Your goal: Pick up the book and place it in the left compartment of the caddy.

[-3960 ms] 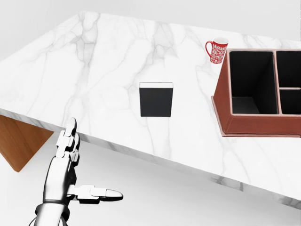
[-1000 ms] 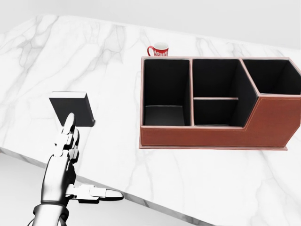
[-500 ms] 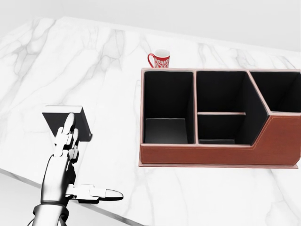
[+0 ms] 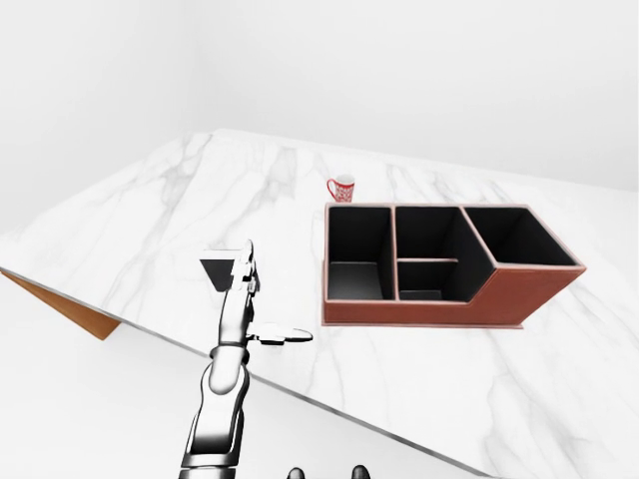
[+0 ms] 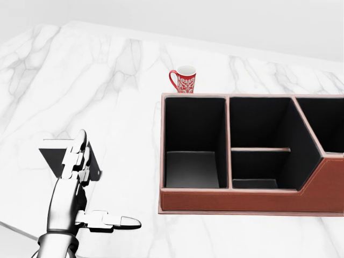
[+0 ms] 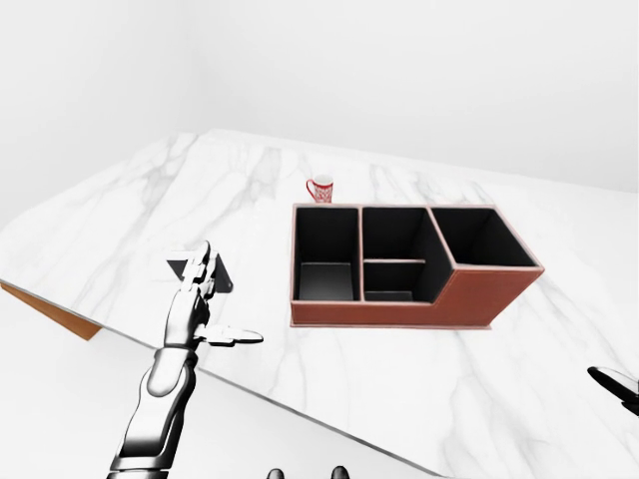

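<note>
Left hand (image 5: 75, 188) open, fingers (image 5: 79, 145) straight, thumb out sideways, holding nothing; it overlaps the book (image 5: 54, 157) in the head view.
The one book, a dark flat slab with a pale edge, stands upright on the white veined marble table (image 5: 118, 80), left of one brown leather-like caddy (image 5: 242, 201) with four black compartments. One red patterned mug (image 5: 184, 80) stands above the caddy. Of the right hand (image 6: 617, 384) only a dark tip shows; its fingers cannot be judged.

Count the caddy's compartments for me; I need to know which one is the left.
4. In the head view, the caddy has a tall left compartment, two smaller middle ones, upper and lower, and a right compartment cut off by the picture's edge.
</note>
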Available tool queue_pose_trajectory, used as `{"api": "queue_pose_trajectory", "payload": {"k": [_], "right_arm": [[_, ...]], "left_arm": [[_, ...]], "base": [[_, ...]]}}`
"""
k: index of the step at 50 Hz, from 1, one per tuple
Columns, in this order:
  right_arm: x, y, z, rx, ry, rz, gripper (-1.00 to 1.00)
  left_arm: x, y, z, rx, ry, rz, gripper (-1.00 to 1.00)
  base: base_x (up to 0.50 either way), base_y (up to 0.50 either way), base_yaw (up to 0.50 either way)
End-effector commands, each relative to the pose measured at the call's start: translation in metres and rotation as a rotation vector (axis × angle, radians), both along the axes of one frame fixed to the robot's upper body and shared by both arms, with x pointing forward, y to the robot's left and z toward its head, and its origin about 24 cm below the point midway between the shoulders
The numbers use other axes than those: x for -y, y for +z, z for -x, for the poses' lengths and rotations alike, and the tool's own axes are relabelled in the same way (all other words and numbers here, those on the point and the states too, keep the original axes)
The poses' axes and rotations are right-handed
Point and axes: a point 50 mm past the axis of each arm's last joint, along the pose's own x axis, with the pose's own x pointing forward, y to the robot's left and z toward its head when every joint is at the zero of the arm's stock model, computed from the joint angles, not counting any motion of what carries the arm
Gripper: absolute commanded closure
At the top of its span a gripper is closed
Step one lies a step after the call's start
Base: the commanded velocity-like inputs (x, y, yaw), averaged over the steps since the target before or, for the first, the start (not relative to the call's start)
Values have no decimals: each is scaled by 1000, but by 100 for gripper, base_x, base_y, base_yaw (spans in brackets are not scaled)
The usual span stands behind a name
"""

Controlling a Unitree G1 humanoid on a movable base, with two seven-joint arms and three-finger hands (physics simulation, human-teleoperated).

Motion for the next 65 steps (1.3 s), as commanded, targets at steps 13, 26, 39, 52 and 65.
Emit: {"api": "queue_pose_trajectory", "payload": {"k": [13, 26, 39, 52, 65], "right_arm": [[0, -3, -1, -5, 7, -9, -100], [0, 0, 0, 1, 6, -2, -100], [0, 1, 1, 4, 1, 5, -100], [-2, 0, 0, 11, 17, -1, -100], [-2, 3, 1, 21, 10, 7, -100]], "left_arm": [[0, -1, 0, -5, 1, 2, -100], [-2, -2, 0, -10, 6, 13, -100], [0, 0, 0, 1, 1, 12, -100], [-3, 5, 5, 28, 63, -67, -100], [-8, 31, 16, 189, 246, -340, -100]], "base": [[19, 8, 0], [19, 7, 0], [19, 7, 0], [10, 3, 0], [0, 0, 0]]}}
